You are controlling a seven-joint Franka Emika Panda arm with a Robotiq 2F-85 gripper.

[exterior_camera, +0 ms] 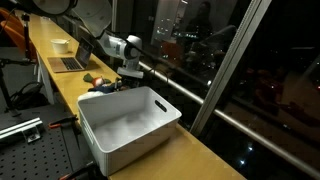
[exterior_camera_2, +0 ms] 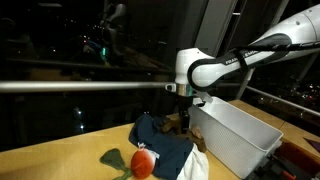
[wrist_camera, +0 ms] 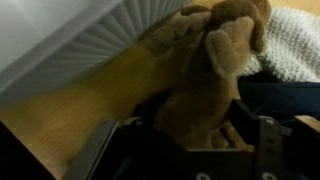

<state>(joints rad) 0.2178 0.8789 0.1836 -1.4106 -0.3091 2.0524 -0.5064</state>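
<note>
Gripper (exterior_camera_2: 184,118) hangs near the bench's (wrist_camera: 90,105) window-side edge, just beside the bin (exterior_camera_2: 240,135), pointing down at the plush toy (wrist_camera: 205,85), which lies directly beneath it beside a blue cloth (exterior_camera_2: 160,140). Its jaws stand wide and released, one on either side of the toy, gripping nothing. The toy's long axis crosses the line between them.

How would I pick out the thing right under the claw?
Find the white bin on the wooden counter. Between it and a dark blue cloth lies a brown plush toy, under the claw. It is the only brown furry thing there.
</note>
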